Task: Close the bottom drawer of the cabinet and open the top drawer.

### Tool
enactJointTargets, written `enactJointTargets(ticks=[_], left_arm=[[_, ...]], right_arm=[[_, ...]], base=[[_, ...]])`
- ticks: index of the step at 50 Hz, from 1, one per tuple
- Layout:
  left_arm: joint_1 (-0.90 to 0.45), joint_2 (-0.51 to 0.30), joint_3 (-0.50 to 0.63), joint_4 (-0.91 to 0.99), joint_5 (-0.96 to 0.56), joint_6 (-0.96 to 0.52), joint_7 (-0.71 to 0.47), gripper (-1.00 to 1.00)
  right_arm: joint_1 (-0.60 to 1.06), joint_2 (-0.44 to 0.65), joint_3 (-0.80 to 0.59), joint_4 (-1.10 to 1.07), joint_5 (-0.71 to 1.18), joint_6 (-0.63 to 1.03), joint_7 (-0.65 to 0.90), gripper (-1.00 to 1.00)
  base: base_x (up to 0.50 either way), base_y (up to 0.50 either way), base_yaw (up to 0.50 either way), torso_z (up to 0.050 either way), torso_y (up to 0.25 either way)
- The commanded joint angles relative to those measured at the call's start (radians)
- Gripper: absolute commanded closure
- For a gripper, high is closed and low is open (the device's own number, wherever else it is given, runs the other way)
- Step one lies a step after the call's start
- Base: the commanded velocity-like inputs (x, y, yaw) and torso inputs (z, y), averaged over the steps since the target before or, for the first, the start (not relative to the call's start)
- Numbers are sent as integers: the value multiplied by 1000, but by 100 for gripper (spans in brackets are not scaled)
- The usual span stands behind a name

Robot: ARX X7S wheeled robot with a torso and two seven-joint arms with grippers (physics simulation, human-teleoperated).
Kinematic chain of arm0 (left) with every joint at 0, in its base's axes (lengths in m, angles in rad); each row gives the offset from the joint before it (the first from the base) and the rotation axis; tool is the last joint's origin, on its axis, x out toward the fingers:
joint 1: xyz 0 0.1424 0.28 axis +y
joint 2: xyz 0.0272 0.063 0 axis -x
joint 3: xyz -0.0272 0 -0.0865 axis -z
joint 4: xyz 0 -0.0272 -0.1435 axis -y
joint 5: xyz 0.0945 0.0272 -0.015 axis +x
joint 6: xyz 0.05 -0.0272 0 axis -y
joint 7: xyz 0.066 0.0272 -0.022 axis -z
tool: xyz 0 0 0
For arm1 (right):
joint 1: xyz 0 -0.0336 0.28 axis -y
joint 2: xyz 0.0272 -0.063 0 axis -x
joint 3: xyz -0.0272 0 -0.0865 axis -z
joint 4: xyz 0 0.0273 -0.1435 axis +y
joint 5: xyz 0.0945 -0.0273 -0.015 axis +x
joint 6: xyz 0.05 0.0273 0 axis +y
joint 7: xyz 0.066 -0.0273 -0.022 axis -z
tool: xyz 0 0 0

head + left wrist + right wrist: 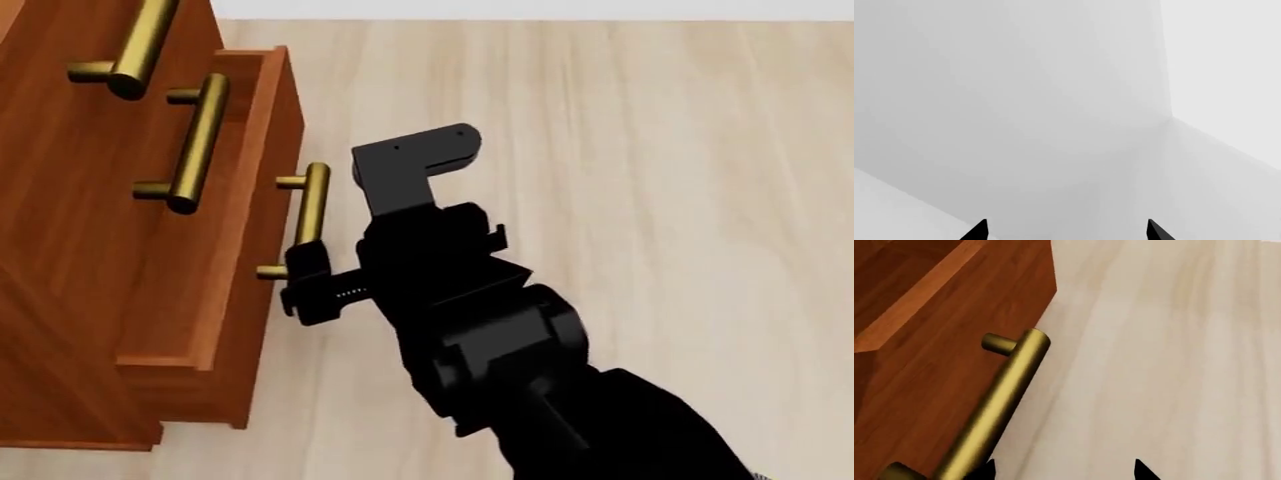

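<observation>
While the lowest reddish-brown wooden drawer (220,300) stands pulled out from the tall grained wooden cabinet (67,250) at the left of the room, the robot's black right gripper (302,285) sits right at the near end of that drawer's horizontal brass bar handle (310,215), seemingly touching it. I judge it is there to push the front back in, since the closing comes first. From the wrist camera its two black fingers (1142,471) show only as tips, spread apart, with the bar running beside one tip; nothing is pinched. Above it, the middle drawer (260,120) sits flush, and the uppermost drawer with its brass bar (134,50) looks shut, waiting its turn. Over on the other arm, the left gripper (1066,231) faces blank pale walls (1021,100), fingers parted and empty, parked out of the way.
</observation>
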Motion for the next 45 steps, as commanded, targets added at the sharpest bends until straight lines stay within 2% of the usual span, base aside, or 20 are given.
enactJointTargets(ticks=[1, 34, 45], left_arm=[[1, -3, 4, -3, -7, 6, 5, -100], [3, -13, 20, -5, -10, 8, 5, -100], [-9, -35, 26, 17, -1, -26, -29, -100]], right_arm=[[22, -8, -33, -65, 30, -36, 13, -100], [10, -8, -31, -181, -12, -78, -50, -100], [6, -8, -29, -223, -68, -88, -72, -100]], base=[[0, 0, 0, 0, 0], [0, 0, 0, 0, 0], [0, 0, 0, 0, 0]])
